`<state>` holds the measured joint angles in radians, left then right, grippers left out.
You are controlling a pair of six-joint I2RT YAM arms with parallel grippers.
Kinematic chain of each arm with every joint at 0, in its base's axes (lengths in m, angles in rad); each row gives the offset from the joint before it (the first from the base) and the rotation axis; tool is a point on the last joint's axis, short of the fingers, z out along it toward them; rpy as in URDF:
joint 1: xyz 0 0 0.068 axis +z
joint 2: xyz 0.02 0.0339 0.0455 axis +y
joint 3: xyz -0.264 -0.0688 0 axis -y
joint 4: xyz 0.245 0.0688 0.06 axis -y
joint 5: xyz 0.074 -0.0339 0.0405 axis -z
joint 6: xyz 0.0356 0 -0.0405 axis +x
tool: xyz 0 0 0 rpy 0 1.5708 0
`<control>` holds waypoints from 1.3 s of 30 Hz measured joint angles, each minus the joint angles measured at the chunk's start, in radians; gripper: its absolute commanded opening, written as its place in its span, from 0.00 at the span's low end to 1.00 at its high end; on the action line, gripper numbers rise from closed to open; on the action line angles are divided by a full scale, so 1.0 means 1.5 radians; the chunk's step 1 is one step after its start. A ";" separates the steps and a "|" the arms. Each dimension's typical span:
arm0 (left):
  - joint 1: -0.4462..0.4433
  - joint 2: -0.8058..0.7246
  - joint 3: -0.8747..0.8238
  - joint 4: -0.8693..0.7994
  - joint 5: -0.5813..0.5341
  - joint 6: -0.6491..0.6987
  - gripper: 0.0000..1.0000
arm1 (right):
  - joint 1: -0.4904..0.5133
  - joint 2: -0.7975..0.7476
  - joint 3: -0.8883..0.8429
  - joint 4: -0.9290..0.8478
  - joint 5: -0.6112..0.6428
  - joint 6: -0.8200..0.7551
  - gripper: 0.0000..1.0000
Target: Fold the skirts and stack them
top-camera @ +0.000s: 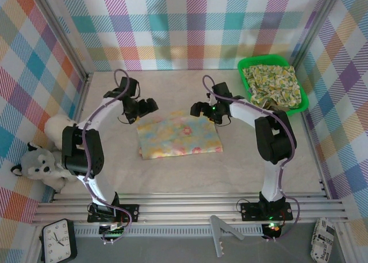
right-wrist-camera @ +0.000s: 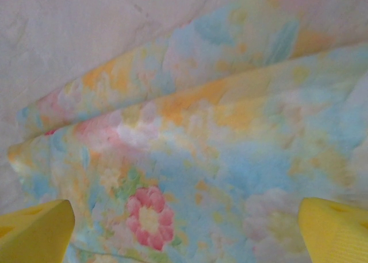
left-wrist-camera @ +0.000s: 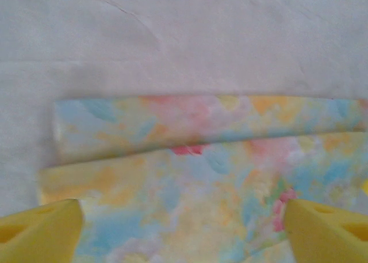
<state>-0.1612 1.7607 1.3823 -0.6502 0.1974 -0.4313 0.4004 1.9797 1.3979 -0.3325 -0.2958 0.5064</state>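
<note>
A pale yellow-pink floral skirt lies folded into a flat rectangle on the table's middle. My left gripper hovers over its far left corner and my right gripper over its far right corner. In the left wrist view the left gripper is open, and its yellow fingertips straddle the skirt with its layered folded edges. The right gripper is open too, with the skirt spread below it. A yellow-green floral skirt lies crumpled in the green tray.
The green tray stands at the back right by the plaid wall. A grey husky plush and a white plush sit at the left edge. A metal rail runs along the near edge, and a clock lies below it.
</note>
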 measured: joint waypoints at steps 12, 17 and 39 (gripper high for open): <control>0.022 0.091 -0.015 -0.049 -0.046 0.096 0.60 | -0.003 0.045 0.109 -0.078 0.180 -0.161 0.72; 0.022 0.107 -0.024 -0.044 -0.045 0.104 0.56 | -0.003 0.090 0.146 -0.116 0.200 -0.225 0.64; 0.022 0.071 -0.066 -0.031 -0.033 0.101 0.00 | -0.003 0.086 0.125 -0.133 0.183 -0.265 0.00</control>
<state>-0.1284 1.8668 1.2827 -0.6971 0.1474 -0.2798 0.3958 2.1086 1.5856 -0.5323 -0.0208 0.1085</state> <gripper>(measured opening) 0.050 0.054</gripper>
